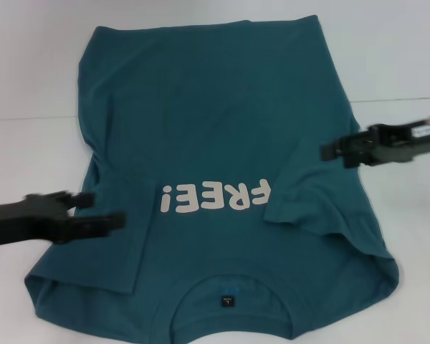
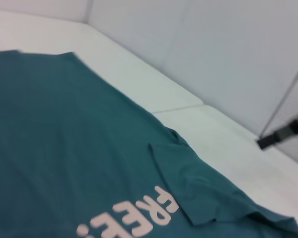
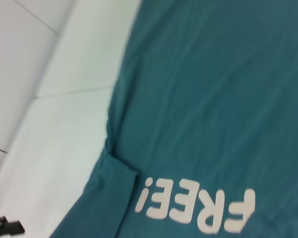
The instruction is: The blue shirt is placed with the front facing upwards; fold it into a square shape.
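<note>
The blue shirt (image 1: pixel 215 122) lies flat on the white table, front up, with the neck and its dark collar label (image 1: pixel 229 299) nearest me. The cream "FREE!" lettering (image 1: pixel 215 197) shows across the chest. Both sleeves are folded inward onto the body, one on my left (image 1: pixel 122 247) and one on my right (image 1: pixel 308 197). My left gripper (image 1: pixel 94 212) hovers at the shirt's left edge, open and empty. My right gripper (image 1: pixel 338 152) hovers over the shirt's right edge, holding no cloth. The shirt also shows in the left wrist view (image 2: pixel 64 139) and the right wrist view (image 3: pixel 213 99).
The white table (image 1: pixel 29 72) extends around the shirt, with a seam line (image 1: pixel 401 99) running across it. White wall panels (image 2: pixel 228 44) stand behind the table's far edge. The right gripper shows far off in the left wrist view (image 2: pixel 280 135).
</note>
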